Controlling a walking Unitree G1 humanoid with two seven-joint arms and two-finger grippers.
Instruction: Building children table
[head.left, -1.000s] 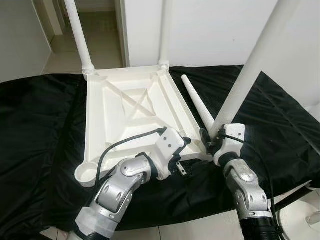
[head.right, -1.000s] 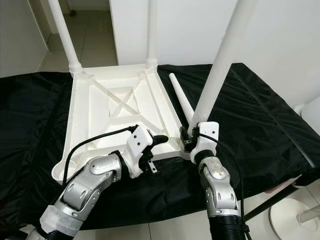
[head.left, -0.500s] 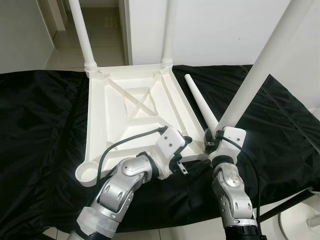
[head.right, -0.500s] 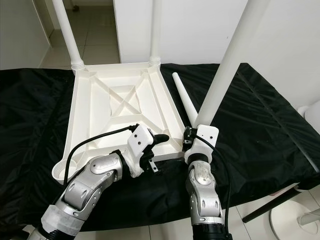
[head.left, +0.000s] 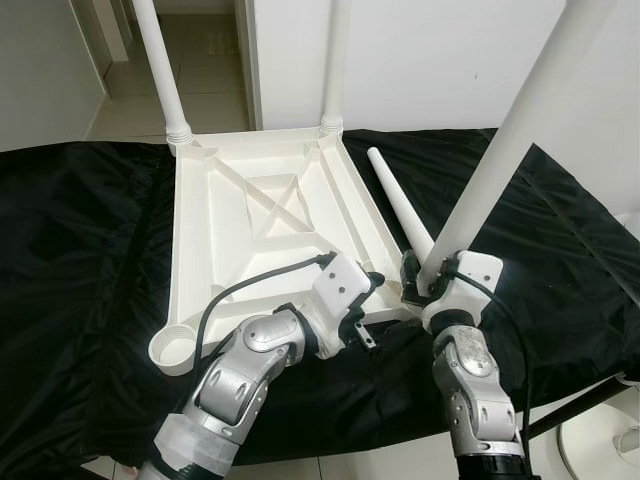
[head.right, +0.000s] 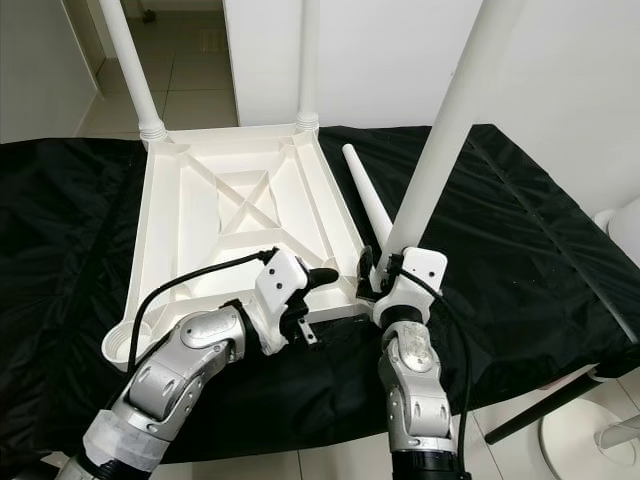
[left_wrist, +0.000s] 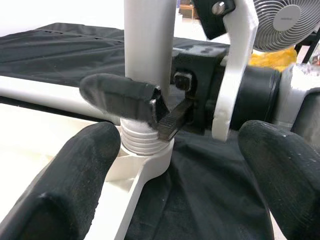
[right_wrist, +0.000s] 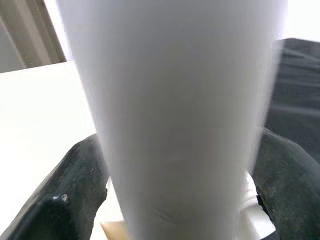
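The white plastic tabletop (head.left: 262, 232) lay upside down on a black cloth (head.left: 80, 250), its ribbed underside up, with two legs (head.left: 160, 70) already standing in the far corner sockets and a third leg (head.left: 510, 140) rising from the near right corner, its threaded collar (left_wrist: 145, 137) seated at the socket. It looked like light, hollow, rigid moulded plastic, smooth and likely slippery on the tapered shaft, so the best hold seemed low on the leg near the thread, where turning gives most control and the long shaft levers least. A fourth leg (head.left: 398, 205) lay loose on the cloth just beside the tabletop's right edge, and the near left socket (head.left: 172, 348) stood empty. The right gripper (head.left: 420, 285) was open around the base of the third leg, its black fingers (right_wrist: 75, 185) on either side of the shaft. The left gripper (left_wrist: 170, 165) was spread wide at the tabletop's near edge, one finger (left_wrist: 75, 175) resting by the socket rim, gripping nothing. A fan (left_wrist: 285, 22) stood behind.
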